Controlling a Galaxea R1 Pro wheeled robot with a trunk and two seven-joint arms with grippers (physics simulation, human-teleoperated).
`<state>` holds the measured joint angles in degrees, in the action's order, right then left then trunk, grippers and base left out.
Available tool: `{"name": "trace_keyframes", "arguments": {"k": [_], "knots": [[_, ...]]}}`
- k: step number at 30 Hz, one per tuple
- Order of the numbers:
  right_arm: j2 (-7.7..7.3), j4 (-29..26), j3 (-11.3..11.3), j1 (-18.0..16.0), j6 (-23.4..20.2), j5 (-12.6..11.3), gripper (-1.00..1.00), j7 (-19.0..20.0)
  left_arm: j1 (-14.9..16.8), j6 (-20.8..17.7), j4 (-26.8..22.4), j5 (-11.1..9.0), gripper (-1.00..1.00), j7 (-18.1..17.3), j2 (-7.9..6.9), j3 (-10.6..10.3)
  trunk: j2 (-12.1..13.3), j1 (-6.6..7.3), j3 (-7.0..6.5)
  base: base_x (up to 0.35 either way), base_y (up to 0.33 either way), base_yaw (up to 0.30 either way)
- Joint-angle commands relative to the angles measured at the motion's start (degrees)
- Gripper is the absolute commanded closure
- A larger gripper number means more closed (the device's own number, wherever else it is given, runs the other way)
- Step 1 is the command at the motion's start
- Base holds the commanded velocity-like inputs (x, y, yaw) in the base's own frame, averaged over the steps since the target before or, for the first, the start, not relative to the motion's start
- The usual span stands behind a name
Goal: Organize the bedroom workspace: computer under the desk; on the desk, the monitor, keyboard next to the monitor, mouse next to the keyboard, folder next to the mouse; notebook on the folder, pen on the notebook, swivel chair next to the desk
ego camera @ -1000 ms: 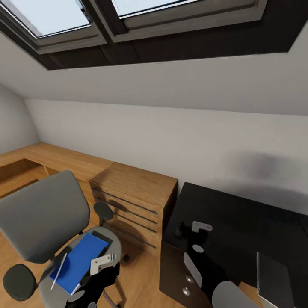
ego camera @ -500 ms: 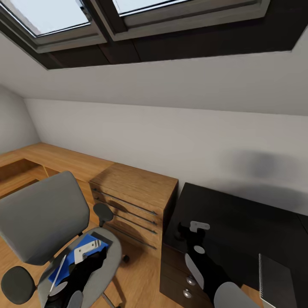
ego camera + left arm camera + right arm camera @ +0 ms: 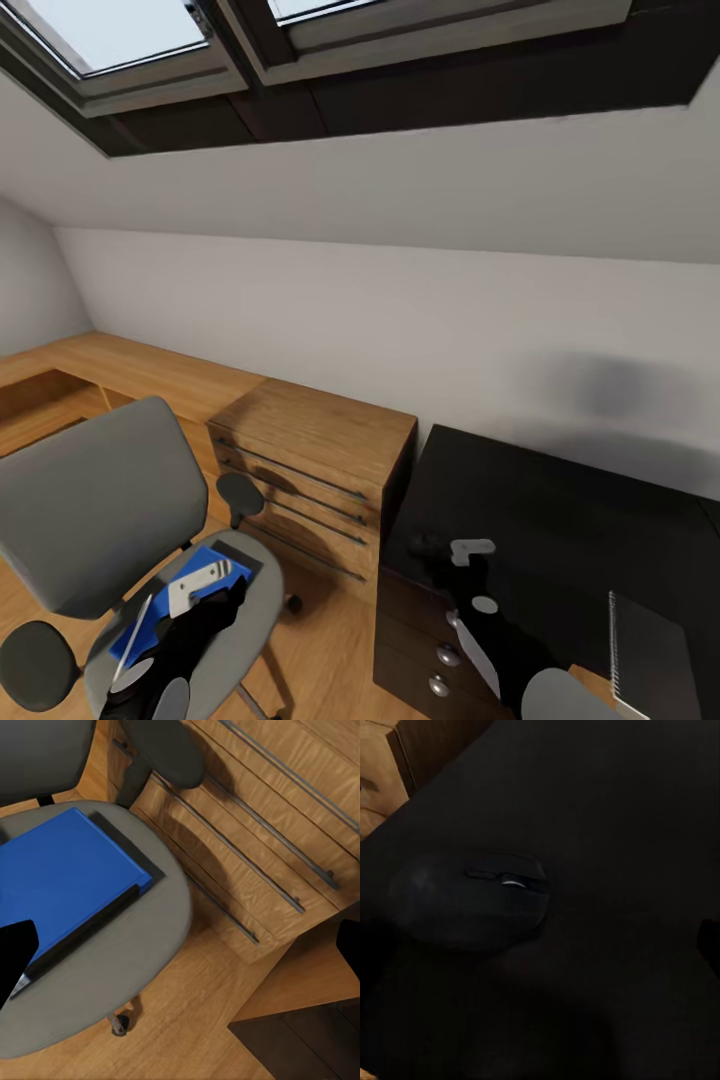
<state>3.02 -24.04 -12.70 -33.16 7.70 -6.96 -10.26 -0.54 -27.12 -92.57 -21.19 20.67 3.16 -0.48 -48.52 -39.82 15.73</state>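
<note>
The left tool (image 3: pixel 200 585), white-fingered on a black arm, hangs at the lower left of the head frame over the grey seat of the swivel chair (image 3: pixel 95 505). In the left wrist frame its two dark fingertips (image 3: pixel 15 952) sit at the far left and far right edges with a wide gap between them, so the jaws stand well apart and hold nothing. Between them in that frame lies the flat bright-blue rectangular folder (image 3: pixel 64 881) on the seat; the left-edge fingertip overlaps the folder's lower corner, but whether it touches I cannot tell. A thin dark shadow shows on the seat along the folder's far edge. In the head frame a very thin pale pen (image 3: pixel 133 628) lies along the folder's left side, just beside the black arm.

The right tool (image 3: pixel 470 549) hovers over the near left corner of the black tabletop (image 3: pixel 560 500), at lower centre of the head frame. How wide its jaws stand I cannot tell; only a dark sliver shows at the right edge of the right wrist frame. The small dark rounded mouse (image 3: pixel 472 896) rests on the tabletop left of centre in that frame, apart from that sliver.

A thin dark-grey notebook with a white spiral edge (image 3: pixel 645 650) lies on the tabletop at the lower right corner of the head frame, well apart from the right tool. Wooden drawers (image 3: pixel 310 470) stand between chair and tabletop.
</note>
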Motion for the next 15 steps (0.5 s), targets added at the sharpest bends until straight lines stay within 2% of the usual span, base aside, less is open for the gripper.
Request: {"name": "trace_keyframes", "arguments": {"k": [1,4,8,9,10,15], "knots": [[-0.04,0.1,-0.5,-0.1,0.2,-0.3,-1.00,0.1,0.0,-0.1,-0.1,-0.6,-1.00,0.5,0.00,-0.1,-0.5,-0.24,0.25,0.000,0.000,0.000],[0.01,0.2,-0.5,-0.2,-0.6,0.0,-1.00,1.0,0.0,-0.1,0.0,-0.6,-1.00,0.5,0.00,-0.1,-1.7,-0.90,0.79,0.000,0.000,0.000],[0.22,0.1,-0.5,-2.0,-4.8,0.1,-1.00,1.1,0.0,-0.1,0.0,-0.6,-1.00,0.5,0.01,-0.1,-3.3,-1.77,1.50,0.000,0.000,0.000],[0.27,0.0,-0.5,-3.9,-7.3,0.1,-1.00,1.1,0.0,-0.1,0.1,-0.6,-1.00,0.5,0.01,-0.1,-3.7,-1.99,1.68,0.000,0.000,0.000],[0.30,0.0,-0.5,-7.1,-10.9,0.0,-1.00,1.1,0.0,-0.1,0.1,-0.5,-1.00,0.5,0.01,-0.1,-4.1,-2.21,1.86,0.000,0.000,0.000],[0.37,0.2,-0.4,-13.2,-19.6,-0.3,-1.00,1.2,0.0,-0.1,0.2,-0.5,-1.00,0.5,0.01,-0.1,-6.1,-3.31,2.76,0.000,0.000,0.000]]}}
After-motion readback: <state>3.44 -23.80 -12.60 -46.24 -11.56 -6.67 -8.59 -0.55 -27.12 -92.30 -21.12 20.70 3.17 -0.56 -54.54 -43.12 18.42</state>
